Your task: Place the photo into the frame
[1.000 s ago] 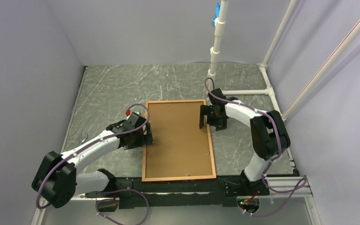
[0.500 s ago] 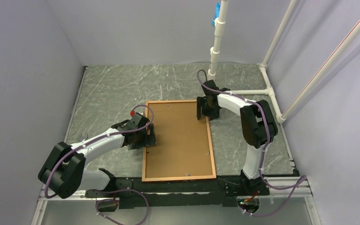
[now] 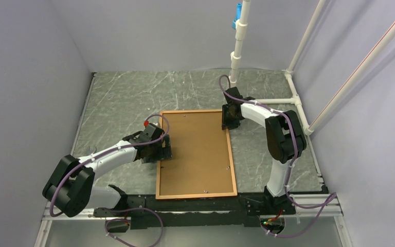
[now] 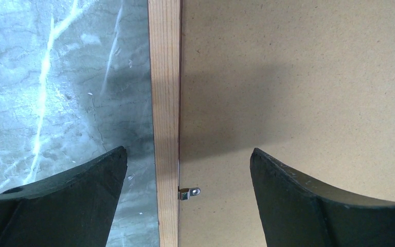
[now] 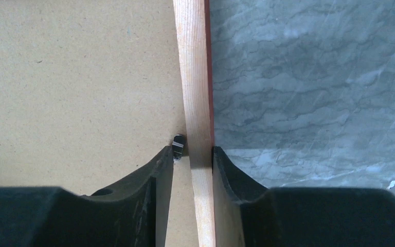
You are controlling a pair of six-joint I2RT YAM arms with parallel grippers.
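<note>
The frame (image 3: 158,172) lies face down on the table, filled by the plain brown backing board (image 3: 195,154). The photo is hidden. My left gripper (image 3: 163,151) is open and straddles the frame's left rail (image 4: 164,77), one finger over the table and one over the board, with a small metal tab (image 4: 189,193) between them (image 4: 187,151). My right gripper (image 3: 227,119) sits near the far right corner, its jaws narrow around the right rail (image 5: 191,62). The outer finger (image 5: 226,175) lies against the rail; the inner fingertip meets a metal tab (image 5: 178,141), a slim gap beside the wood (image 5: 191,149).
The grey marbled table (image 3: 128,98) surrounds the frame. A white pipe post (image 3: 236,56) stands at the back, and a white pipe (image 3: 267,101) runs along the table to the right. Grey walls close in on the left, back and right.
My right gripper has moved toward the frame's far right corner and its jaws have narrowed from wide to close around the rail. The left gripper has barely shifted.
</note>
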